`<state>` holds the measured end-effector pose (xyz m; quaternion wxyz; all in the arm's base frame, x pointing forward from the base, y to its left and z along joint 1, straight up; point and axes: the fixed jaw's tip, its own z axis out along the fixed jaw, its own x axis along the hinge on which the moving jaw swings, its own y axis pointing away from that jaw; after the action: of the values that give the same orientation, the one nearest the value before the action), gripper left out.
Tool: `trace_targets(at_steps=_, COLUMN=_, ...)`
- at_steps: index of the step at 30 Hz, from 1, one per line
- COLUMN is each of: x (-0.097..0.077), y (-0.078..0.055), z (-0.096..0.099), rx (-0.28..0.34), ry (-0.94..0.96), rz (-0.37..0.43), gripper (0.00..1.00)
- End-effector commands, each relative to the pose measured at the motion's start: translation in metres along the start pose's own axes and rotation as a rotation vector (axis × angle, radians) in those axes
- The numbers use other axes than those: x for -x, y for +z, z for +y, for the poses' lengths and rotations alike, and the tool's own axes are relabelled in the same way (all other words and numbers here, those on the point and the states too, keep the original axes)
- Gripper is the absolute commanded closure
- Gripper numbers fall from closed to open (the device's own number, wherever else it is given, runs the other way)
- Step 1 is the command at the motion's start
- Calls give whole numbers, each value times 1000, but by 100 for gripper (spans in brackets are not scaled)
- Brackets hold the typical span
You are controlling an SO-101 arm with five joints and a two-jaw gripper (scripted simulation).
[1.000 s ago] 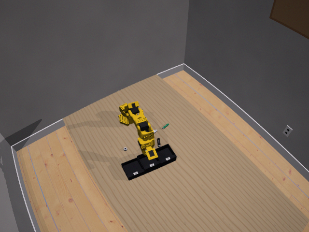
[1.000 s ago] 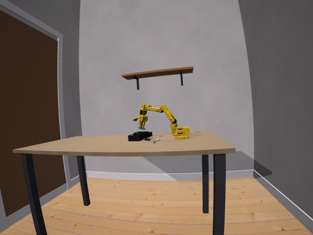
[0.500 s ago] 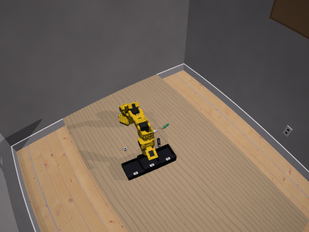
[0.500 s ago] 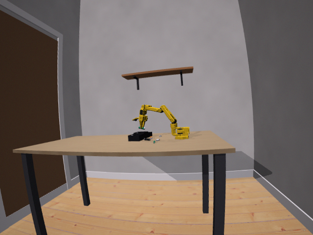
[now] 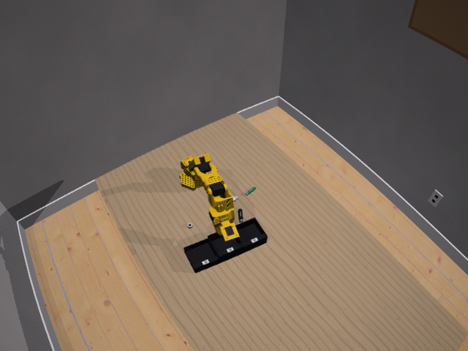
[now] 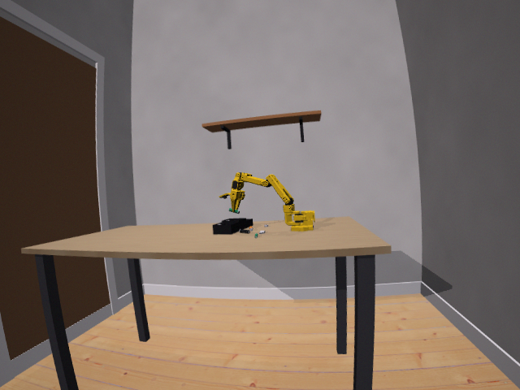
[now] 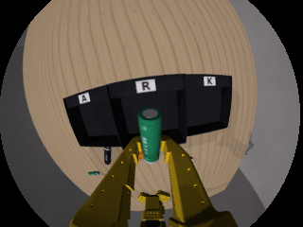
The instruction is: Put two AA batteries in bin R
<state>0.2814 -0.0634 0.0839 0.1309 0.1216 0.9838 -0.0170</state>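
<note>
My gripper (image 7: 151,151) is shut on a green AA battery (image 7: 150,132) and holds it roughly level, high above the middle black bin marked R (image 7: 147,110). The bin stands between bin A (image 7: 91,120) and bin K (image 7: 208,104) in one row. In the top view the arm's wrist (image 5: 227,230) hangs over the bin row (image 5: 226,249). In the exterior view the gripper (image 6: 234,208) holds the battery well above the bins (image 6: 231,226). A second green battery (image 5: 250,190) lies on the table to the right of the arm. A black battery (image 5: 240,215) lies near bin A.
A small metal nut (image 5: 190,225) lies on the table left of the arm. A small light part (image 5: 235,197) lies by the arm, near the green battery. The arm's base (image 5: 194,170) stands behind the bins.
</note>
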Motion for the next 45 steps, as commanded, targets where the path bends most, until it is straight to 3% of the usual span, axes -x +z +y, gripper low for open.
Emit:
trace_targets(at_steps=1, x=10, y=-18, z=-2, rx=-1, ry=16, rz=-84, gripper=100)
trace_targets(at_steps=27, x=4, y=3, z=-2, rx=-1, ry=16, rz=-56, gripper=100)
trace_targets(at_steps=45, x=3, y=9, z=-2, rx=-1, ry=16, rz=-55, gripper=100)
